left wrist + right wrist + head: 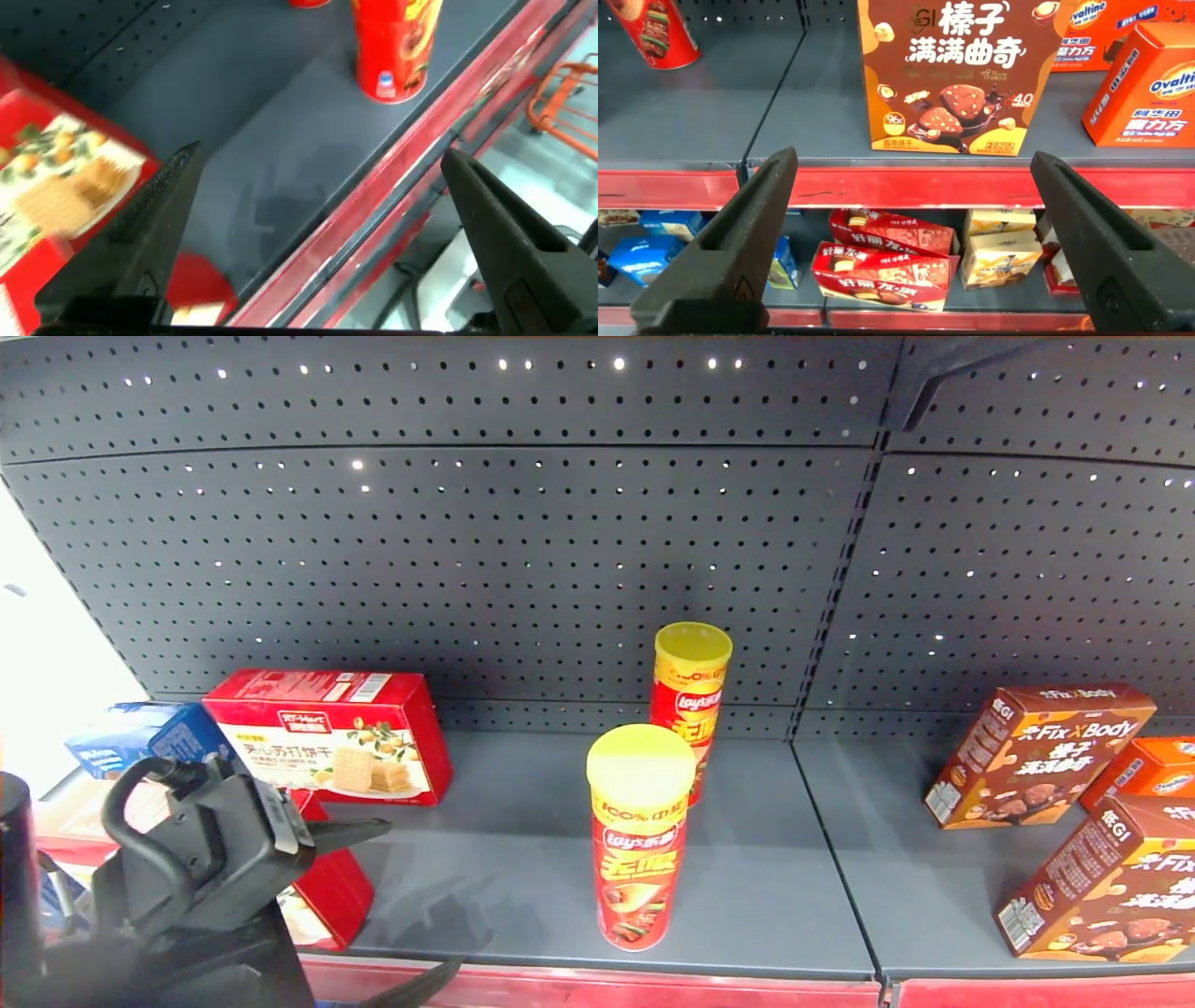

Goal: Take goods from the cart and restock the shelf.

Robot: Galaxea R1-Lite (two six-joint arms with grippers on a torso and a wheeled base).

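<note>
Two red chip cans with yellow lids stand upright on the grey shelf (523, 868), one near the front edge (639, 840) and one behind it (691, 700). My left gripper (392, 905) hangs open and holds nothing at the shelf's front left, beside a red cracker box (331, 887). In the left wrist view its fingers (159, 215) straddle bare shelf board, with the front can (397, 47) farther off. My right gripper (913, 157) is open and holds nothing; it faces the shelf's red front rail (906, 187) below a brown cookie box (952, 75).
A second red cracker box (327, 737) and a blue box (149, 737) stand at the back left. Brown cookie boxes (1036, 756) and an orange box (1158, 765) fill the right bay. A lower shelf holds red packs (887, 266). An orange wire frame (565, 103) stands off the shelf.
</note>
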